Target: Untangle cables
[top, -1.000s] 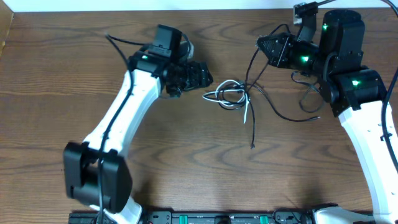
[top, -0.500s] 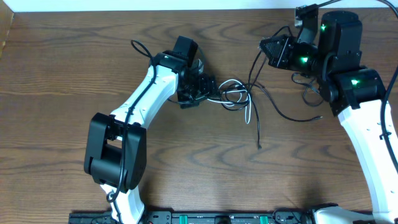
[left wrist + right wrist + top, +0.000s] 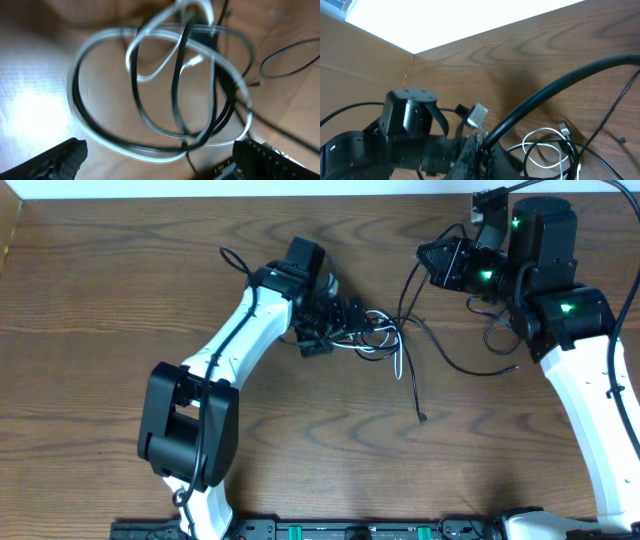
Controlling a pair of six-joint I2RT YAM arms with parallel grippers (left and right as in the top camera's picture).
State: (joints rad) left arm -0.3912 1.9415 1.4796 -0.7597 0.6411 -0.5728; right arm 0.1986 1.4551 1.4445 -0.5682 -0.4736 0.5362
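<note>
Overhead first: the cables [image 3: 378, 332] sit knotted up mid-bench [image 3: 100, 330], right at the tips of the left fingers [image 3: 340, 318]. The dark gripper blends into the loops, so we can't tell from here if anything touches. The white cable [image 3: 399, 362] sticks its tail toward the near edge, and one black cable [image 3: 412, 385] trails further the same way. The right fingers [image 3: 430, 258] are up and to the right of the knot, with a black strand dropping from them into it.

The left wrist view is pretty blurry. The left fingers [image 3: 57, 159] are spread wide, one in each bottom corner, and the loops [image 3: 160, 85] lie ahead between them as a wide oval across the frame.

On the right wrist view, the right fingers [image 3: 470, 157] are pressed together, pinching a black cable [image 3: 555, 95] that shoots up-right out of frame. The knot [image 3: 547, 150] is cut off at the bottom edge.
</note>
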